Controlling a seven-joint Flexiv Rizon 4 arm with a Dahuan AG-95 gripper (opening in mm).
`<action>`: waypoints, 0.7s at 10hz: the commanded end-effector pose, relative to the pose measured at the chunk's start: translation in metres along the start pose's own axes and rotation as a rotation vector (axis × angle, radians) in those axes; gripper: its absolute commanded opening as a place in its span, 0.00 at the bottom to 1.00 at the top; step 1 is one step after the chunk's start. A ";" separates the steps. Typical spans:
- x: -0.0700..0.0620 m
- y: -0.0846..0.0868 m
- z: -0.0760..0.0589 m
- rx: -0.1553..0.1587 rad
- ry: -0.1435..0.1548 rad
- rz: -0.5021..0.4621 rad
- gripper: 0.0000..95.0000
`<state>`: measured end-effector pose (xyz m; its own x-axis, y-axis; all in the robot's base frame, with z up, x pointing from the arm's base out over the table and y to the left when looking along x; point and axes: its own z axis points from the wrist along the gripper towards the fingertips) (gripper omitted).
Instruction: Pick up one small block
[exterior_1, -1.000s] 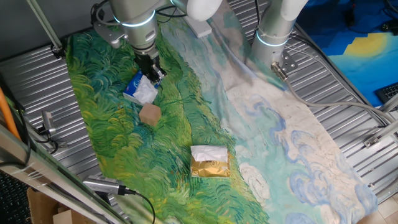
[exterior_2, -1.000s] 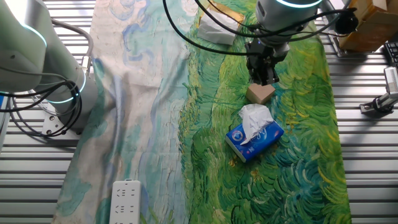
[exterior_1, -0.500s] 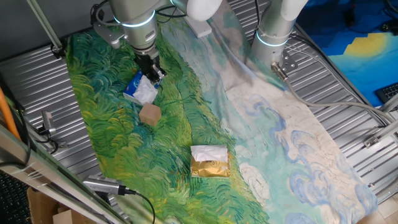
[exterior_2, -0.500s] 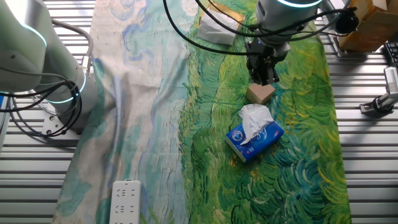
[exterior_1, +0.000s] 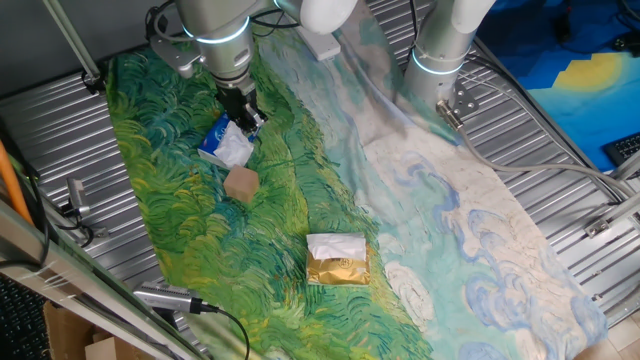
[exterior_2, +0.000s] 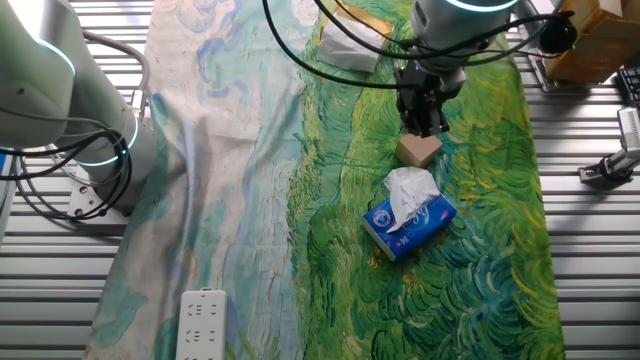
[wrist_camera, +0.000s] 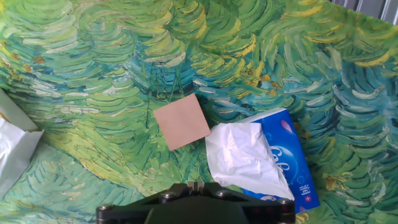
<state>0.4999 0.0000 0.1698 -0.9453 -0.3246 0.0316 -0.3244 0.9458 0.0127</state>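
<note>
Hovering over the painted cloth (exterior_1: 330, 200), the gripper (exterior_2: 424, 122) is holding nothing, its fingers pressed together. Directly beneath it in the hand view, one small block (wrist_camera: 181, 122) is lying flat on the cloth. Just right of the block, one blue-and-white packet (wrist_camera: 273, 162) is resting, nearly touching it. One gold-and-white foil packet (exterior_1: 336, 260) is lying well apart.

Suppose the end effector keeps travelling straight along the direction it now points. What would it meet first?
Probably the small block, which sits near the centre of the hand view. The blue-and-white packet lies just beside it and might be brushed, since depth is unclear.
</note>
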 end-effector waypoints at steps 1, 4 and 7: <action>-0.002 0.001 0.001 -0.071 -0.033 -0.078 0.80; -0.016 0.008 0.010 -0.092 -0.070 -0.106 1.00; -0.037 0.011 0.029 -0.079 -0.079 -0.119 1.00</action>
<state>0.5325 0.0222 0.1376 -0.9008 -0.4299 -0.0615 -0.4340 0.8959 0.0944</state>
